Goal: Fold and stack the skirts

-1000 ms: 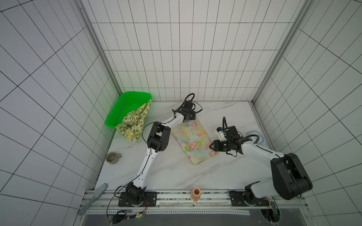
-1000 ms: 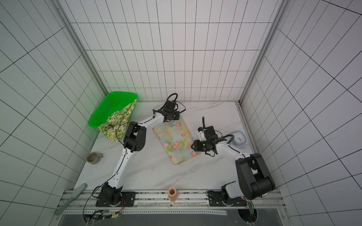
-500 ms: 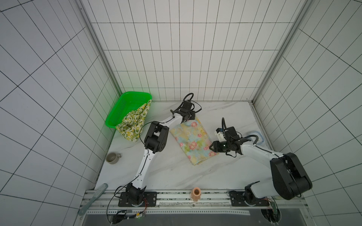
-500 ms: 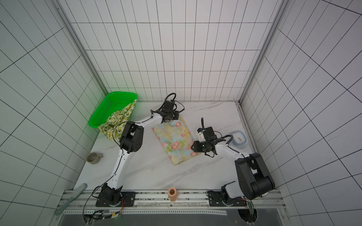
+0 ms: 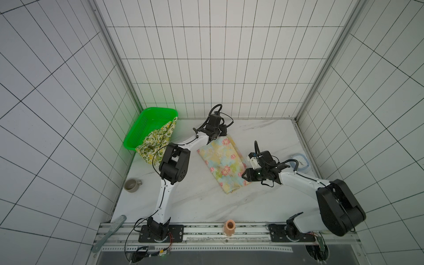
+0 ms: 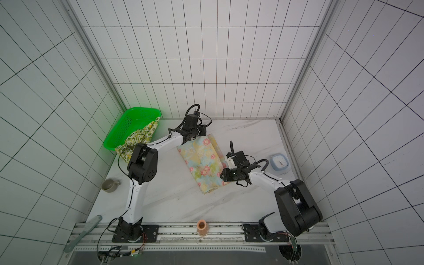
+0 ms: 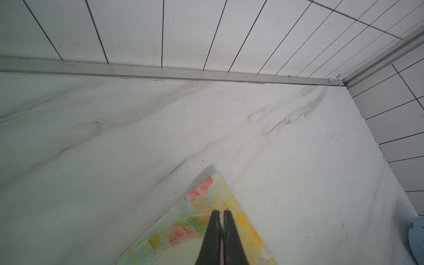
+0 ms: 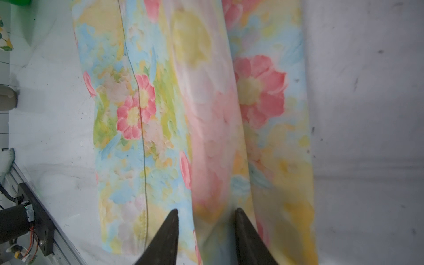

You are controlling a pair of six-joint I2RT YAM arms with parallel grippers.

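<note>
Straddling blurred skirt [image 8: 195,114] fold: right gripper [image 8: 206,209].

The left arm [image 5: 165,195] rose from its base, bent sharply at the elbow and stretched toward the rear, with the wrist pitched down. The left gripper [image 7: 220,213] showed its two dark fingers pressed together (only a hairline gap between them). The right arm [image 5: 298,181] lay low, folded at the elbow, its forearm pointing inward. The right gripper [image 8: 206,212] stood with its jaws clearly apart.
</note>
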